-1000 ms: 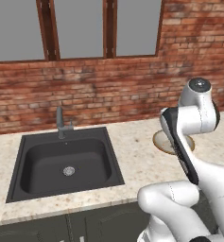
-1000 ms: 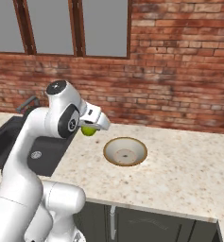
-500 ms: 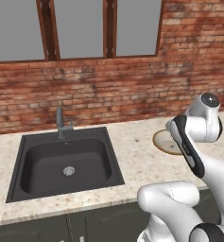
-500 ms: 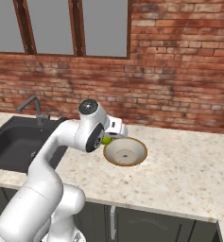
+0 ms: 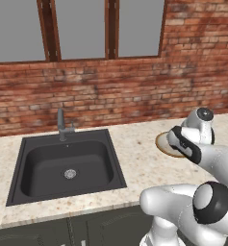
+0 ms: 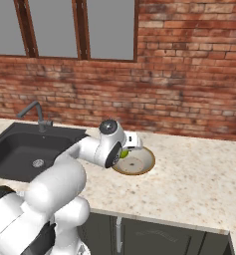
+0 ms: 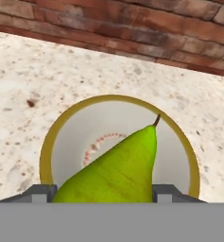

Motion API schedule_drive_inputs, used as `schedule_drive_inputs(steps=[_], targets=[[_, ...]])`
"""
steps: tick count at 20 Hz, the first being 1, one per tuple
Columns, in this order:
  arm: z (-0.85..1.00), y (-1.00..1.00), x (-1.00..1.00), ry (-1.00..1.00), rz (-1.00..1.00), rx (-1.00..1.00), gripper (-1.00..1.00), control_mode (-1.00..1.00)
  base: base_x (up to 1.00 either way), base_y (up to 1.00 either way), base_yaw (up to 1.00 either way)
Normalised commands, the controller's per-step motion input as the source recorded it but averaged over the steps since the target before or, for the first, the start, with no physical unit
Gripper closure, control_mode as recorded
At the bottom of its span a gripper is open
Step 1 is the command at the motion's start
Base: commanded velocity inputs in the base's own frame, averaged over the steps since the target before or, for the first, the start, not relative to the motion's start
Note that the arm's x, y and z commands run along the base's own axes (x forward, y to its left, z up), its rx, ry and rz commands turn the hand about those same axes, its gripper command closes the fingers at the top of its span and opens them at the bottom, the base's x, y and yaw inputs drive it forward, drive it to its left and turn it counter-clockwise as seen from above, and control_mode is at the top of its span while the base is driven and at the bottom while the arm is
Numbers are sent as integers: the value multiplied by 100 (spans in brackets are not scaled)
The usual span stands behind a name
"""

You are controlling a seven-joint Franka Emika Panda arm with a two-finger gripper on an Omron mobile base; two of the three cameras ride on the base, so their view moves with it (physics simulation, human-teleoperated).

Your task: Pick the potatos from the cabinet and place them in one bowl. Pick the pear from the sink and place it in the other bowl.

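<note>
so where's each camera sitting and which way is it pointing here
Left base view: behind the arm to its left, looking forward and down over the sink and counter; the white arm rises at lower right, covering part of the cream bowl.
Right base view: behind the arm to its right; the arm rises at lower left, reaching to the gripper at the bowl.
Hand view: on the hand, looking along the gripper at the pear it holds above the bowl.
Both base views share the sink, brick wall and bowl.

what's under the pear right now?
The pear, shut in the gripper, hangs over the cream-inside bowl on the counter. Bare bowl floor with a faint reddish ring shows around it; the part straight beneath the pear is covered.
</note>
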Motion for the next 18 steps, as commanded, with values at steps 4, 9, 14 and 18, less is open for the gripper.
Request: schedule_drive_inputs(steps=[4,9,14,18], targets=[[-25,-17,17,0,2,-7,100,-100,0,0,0],[-14,0,7,2,0,-7,100,-100,0,0,0],[-27,0,19,1,0,-7,100,-100,0,0,0],[-32,-5,23,2,0,-3,100,-100,0,0,0]])
